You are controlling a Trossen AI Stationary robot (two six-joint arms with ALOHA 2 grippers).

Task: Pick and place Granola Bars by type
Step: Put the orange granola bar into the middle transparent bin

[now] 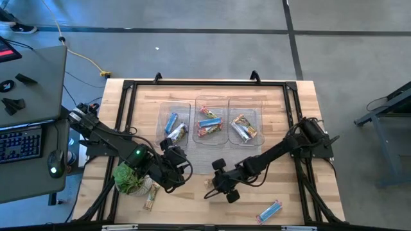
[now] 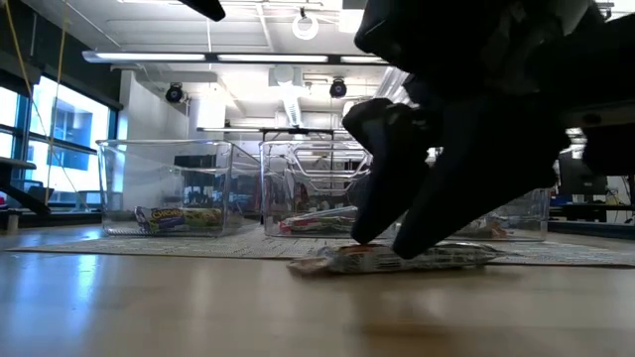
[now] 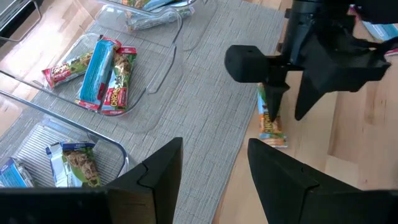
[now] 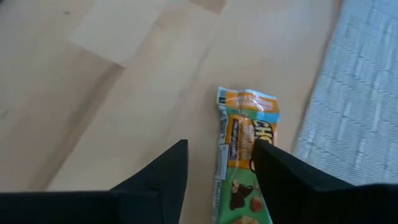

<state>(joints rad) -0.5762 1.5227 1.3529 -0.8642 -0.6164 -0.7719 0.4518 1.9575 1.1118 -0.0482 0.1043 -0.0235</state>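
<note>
Several Granola Bars [image 1: 209,123] already lie sorted in the three clear trays [image 1: 212,101] at centre. The right gripper [image 1: 215,187], fingers parted, straddles a green bar [image 4: 244,155] at lower centre, not yet gripping. A blue bar [image 1: 269,210] at lower right and another [image 1: 151,196] by the plant [image 1: 128,178] remain; the left gripper [image 1: 176,168] waits open nearby.

Granola Bars [image 1: 209,125] — most lie flat in three clear trays, 12 o'clock; green-orange bar [image 4: 242,162] flat on counter [image 4: 93,93].

Three clear trays [image 1: 210,101] counted on the table [image 1: 308,192], two dark arms [image 1: 276,154] seen, one leafy plant [image 1: 128,178] seen, three granola bars [image 1: 270,210] found loose outside the trays, three more counted in the middle tray, the rest too bunched to be counted.
</note>
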